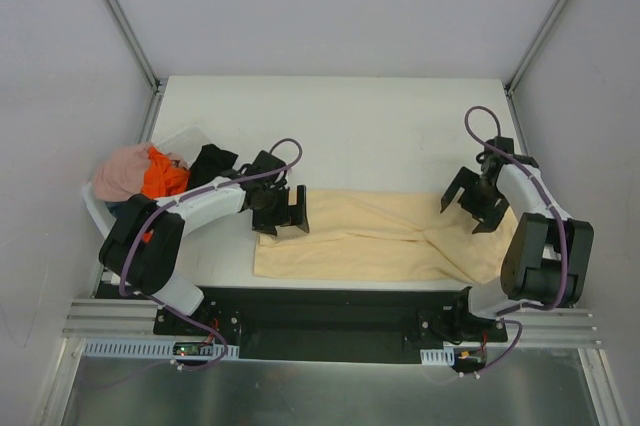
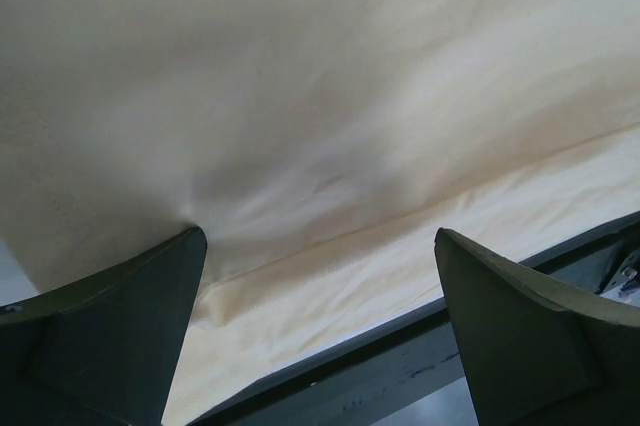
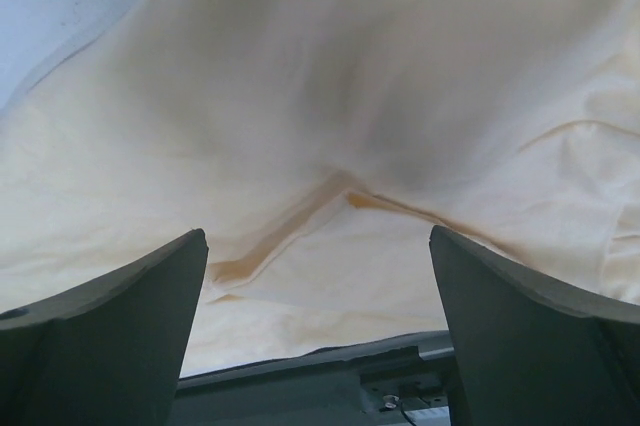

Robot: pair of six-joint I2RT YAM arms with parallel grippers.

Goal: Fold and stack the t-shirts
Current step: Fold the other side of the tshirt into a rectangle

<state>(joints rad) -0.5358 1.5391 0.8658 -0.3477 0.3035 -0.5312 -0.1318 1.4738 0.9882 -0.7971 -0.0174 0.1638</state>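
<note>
The pale yellow-beige t-shirt [image 1: 370,236] lies flat as a long folded band near the table's front edge. It fills the left wrist view [image 2: 330,116] and the right wrist view [image 3: 330,96]. My left gripper [image 1: 284,211] is open and empty just above the shirt's left end. My right gripper [image 1: 472,199] is open and empty above its right end. The black t-shirt [image 1: 212,163], the bright orange one [image 1: 164,176] and the dusty pink one [image 1: 122,172] sit bunched in the white basket [image 1: 178,140] at the left.
The dark front rail [image 1: 330,304] runs along the table's near edge, just below the shirt; it also shows in the left wrist view [image 2: 400,366] and in the right wrist view [image 3: 320,386]. Grey walls enclose the table.
</note>
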